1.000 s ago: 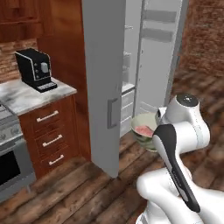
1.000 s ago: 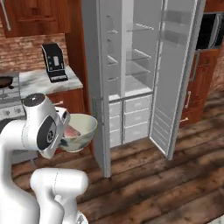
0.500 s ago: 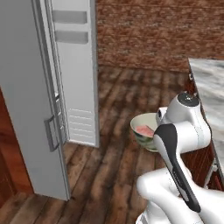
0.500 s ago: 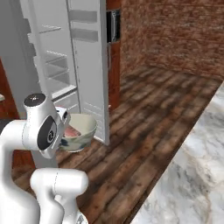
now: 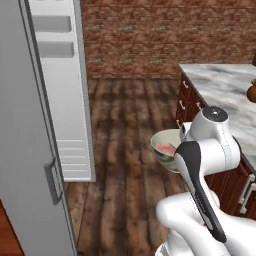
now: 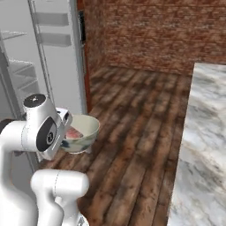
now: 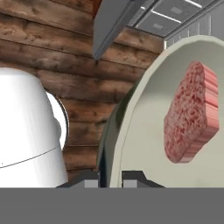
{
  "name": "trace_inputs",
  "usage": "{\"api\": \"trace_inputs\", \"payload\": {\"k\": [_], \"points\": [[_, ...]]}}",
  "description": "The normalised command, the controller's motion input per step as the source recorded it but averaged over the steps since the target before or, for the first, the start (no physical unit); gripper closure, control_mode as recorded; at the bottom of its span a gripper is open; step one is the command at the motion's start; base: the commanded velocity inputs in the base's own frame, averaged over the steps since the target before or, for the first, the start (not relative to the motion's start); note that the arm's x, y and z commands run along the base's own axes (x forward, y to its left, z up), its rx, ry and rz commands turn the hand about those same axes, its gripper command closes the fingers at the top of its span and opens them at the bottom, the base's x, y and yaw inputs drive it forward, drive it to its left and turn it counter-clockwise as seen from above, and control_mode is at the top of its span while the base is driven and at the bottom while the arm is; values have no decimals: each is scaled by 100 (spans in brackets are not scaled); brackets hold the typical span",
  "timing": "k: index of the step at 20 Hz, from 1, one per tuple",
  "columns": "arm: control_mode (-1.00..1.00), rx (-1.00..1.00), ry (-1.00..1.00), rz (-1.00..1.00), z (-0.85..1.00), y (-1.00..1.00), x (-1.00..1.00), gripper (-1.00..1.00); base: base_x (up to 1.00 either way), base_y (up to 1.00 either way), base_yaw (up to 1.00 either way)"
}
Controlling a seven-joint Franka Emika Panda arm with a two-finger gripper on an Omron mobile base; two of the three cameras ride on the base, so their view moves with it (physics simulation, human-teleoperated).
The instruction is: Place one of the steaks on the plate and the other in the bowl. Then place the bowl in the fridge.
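The floor is of dark wooden planks (image 5: 125,130), and a red brick wall (image 6: 159,31) closes the room behind. The tall light-grey fridge (image 5: 30,125) stands open beside a grey-veined marble counter (image 6: 203,145). The two-finger gripper (image 7: 110,178) is pinching the rim of the deep cream-beige bowl (image 6: 81,132), carried above the floor. A pinkish-red streaked steak (image 7: 190,113) lies inside the bowl.

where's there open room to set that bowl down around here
Bare patches: the marble counter on the right side, and the fridge shelves seen past its open door. The wood floor between fridge door and counter is open for passing. It is crowded at the gripper, shut on the bowl rim, with the pinkish-red steak inside.
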Motion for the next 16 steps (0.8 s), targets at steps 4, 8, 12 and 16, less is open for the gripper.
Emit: {"api": "trace_inputs", "payload": {"k": [4,8,12,16], "points": [[100,0,0,0,0,0,0,100,74,0,-29],[100,0,0,0,0,0,0,100,97,13,-8],[100,0,0,0,0,0,0,100,96,0,0],[100,0,0,0,0,0,0,100,59,-3,10]]}}
